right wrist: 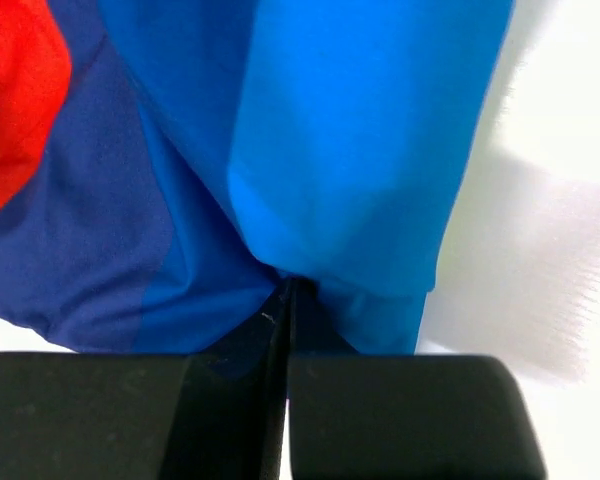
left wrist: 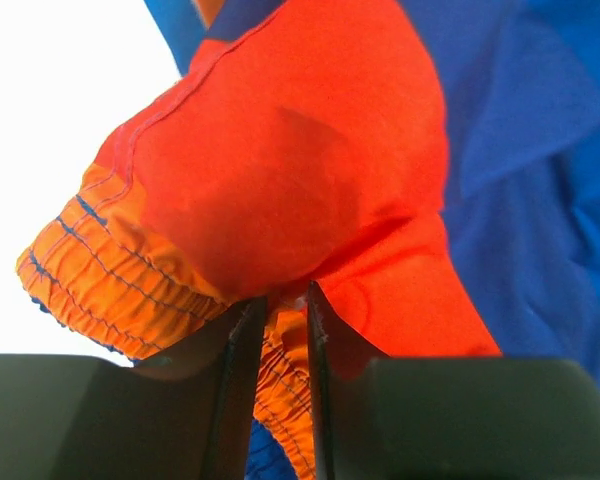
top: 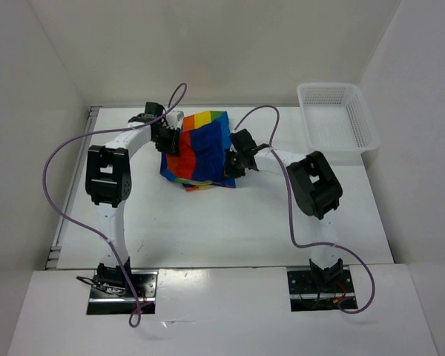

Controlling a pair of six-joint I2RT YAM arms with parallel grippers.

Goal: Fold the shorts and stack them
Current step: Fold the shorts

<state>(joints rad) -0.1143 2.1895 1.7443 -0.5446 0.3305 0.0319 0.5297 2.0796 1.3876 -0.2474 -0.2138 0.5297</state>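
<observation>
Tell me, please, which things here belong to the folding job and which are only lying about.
Belong to the job:
- the shorts
- the left gripper, opening on orange fabric
- the right gripper, shut on blue fabric

Only lying about:
- the white basket, far right, apart from the shorts

Two matching arms on show: the left arm (top: 107,176) and the right arm (top: 315,185) are each white tubular links broken up by chunky black joint housings, standing on a black base bolted to a metal base plate (top: 144,285). A thin purple cable (top: 47,159) loops off each arm, and thin red and orange wires (top: 341,298) show by the right arm's own base plate. Up close, the left end effector (left wrist: 283,300) has flat black fingers on a broad black block, and the right end effector (right wrist: 285,290) is the same matte black.
</observation>
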